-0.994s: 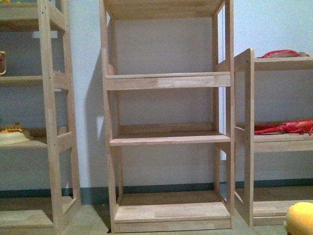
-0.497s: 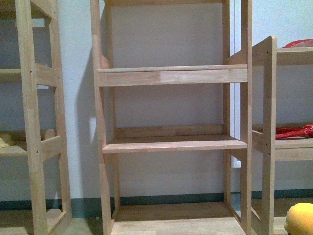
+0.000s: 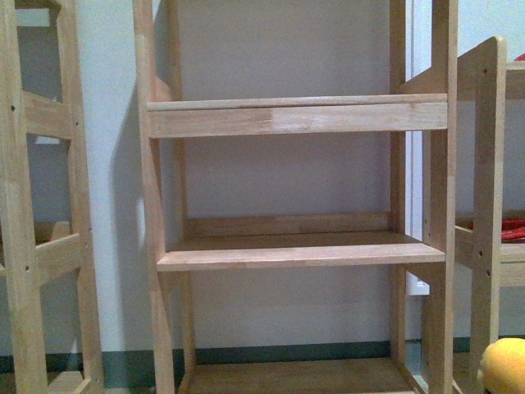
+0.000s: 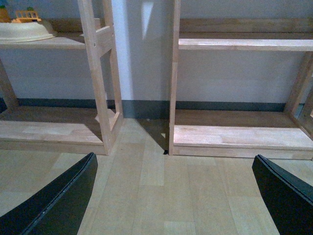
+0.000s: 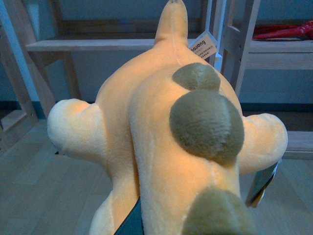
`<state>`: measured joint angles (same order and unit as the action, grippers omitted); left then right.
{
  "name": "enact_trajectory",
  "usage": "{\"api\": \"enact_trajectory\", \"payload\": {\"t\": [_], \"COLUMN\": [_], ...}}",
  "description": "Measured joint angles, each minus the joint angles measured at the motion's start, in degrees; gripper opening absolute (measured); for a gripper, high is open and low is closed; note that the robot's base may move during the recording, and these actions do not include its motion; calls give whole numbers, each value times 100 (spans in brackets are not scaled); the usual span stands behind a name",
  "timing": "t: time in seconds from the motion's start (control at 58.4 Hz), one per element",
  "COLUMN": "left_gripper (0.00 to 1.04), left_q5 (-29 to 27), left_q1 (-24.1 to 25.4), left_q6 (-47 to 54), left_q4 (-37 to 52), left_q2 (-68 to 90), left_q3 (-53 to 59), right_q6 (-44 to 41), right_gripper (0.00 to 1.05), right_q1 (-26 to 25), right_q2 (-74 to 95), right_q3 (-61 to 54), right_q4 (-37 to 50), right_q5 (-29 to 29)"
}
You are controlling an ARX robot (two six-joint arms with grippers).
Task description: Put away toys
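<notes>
Plainly the left hand (image 4: 168, 196) hangs wide open and empty above the floor (image 4: 146, 196), facing the wooden shelves (image 3: 299, 250), while at 5 o'clock in the front view the plush animal (image 3: 504, 369) peeks in, gripped by the right hand (image 5: 133, 223). It looks light, soft and squashy, not fragile, so a pinch round the thick body should hold best. Only a dark sliver of that hand shows beneath the plush animal, whose face is out of sight.
</notes>
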<state>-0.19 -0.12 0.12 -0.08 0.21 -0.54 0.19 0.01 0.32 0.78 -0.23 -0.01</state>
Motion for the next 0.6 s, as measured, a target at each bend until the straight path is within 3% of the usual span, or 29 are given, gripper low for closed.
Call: {"api": "enact_trajectory", "payload": {"t": [0.6], "left_gripper": [98], "left_q5": [0], "left_q1": [0], "left_q6": [0], "left_q4": [0], "left_q2": [-2], "left_q3": [0], "right_q6": [0], "right_gripper": [8], "right_q1": [0], "right_q2": [0], "right_q3": [0], "right_q4": [0], "right_q5": [2]}}
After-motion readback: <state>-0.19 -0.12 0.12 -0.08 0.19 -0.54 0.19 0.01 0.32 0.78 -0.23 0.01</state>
